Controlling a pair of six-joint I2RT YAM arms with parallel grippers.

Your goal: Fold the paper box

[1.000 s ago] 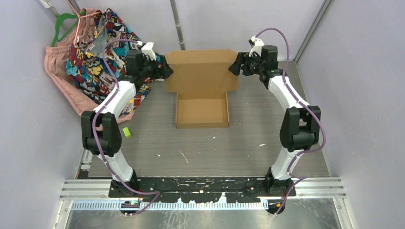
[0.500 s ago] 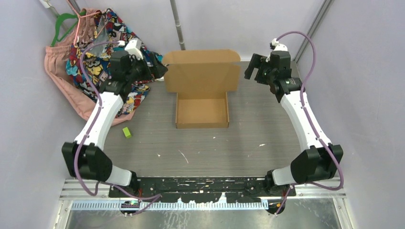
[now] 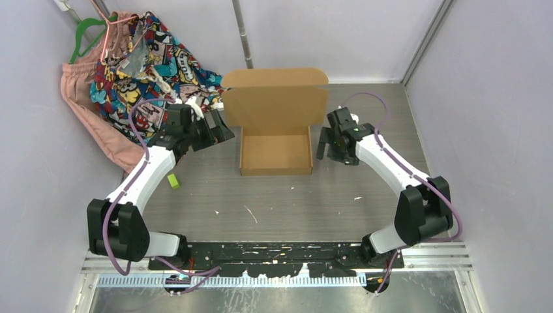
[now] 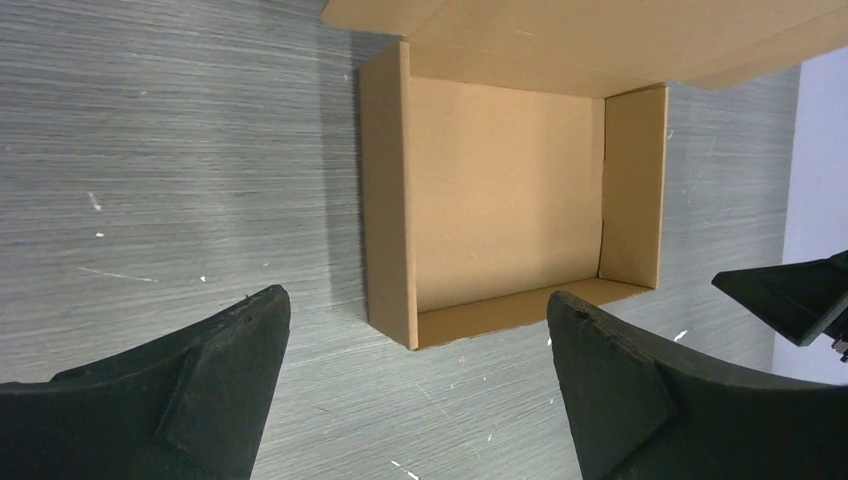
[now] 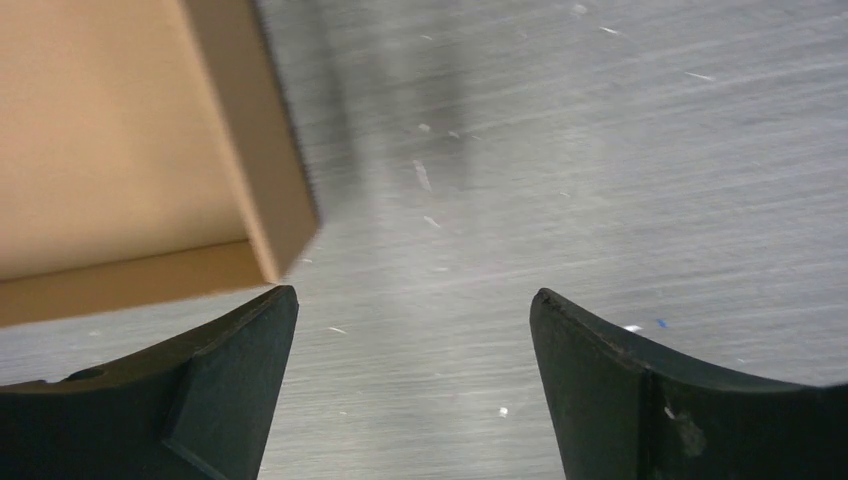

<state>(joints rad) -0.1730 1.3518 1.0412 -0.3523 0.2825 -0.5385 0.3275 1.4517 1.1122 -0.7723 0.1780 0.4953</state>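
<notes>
The paper box (image 3: 275,151) sits mid-table, toward the far side, between the two arms. Its tray part is folded up w/ all four low walls standing and the inside bare. The lid panel rises from the far wall and is open, w/ a narrow creased strip along its top edge and small tabs at the sides.

The left gripper (image 3: 218,130) is at the box's far-left corner, near it but apart. Jaws spread wide, nothing btwn them. In the left wrist view both dark fingers (image 4: 200,390) frame the tray from the side, w/ the tray's near wall lying across the gap btwn the tips.

The right gripper (image 3: 324,143) is just beside the tray's right wall, approx level w/ its middle. Jaws also wide, nothing held. In the right wrist view one tray corner shows upper left, blurred, just above one fingertip; can't tell if they touch. The rest of that view is bare grey table (image 3: 293,195) w/ pale flecks.

Other stuff: a heap of bright patterned clothes (image 3: 137,72) in the far-left corner w/ a pink garment (image 3: 85,111) under it and a green hanger (image 3: 88,29) on top. A small green block (image 3: 173,180) lies on the table beside the left arm, well apart from the box.
</notes>
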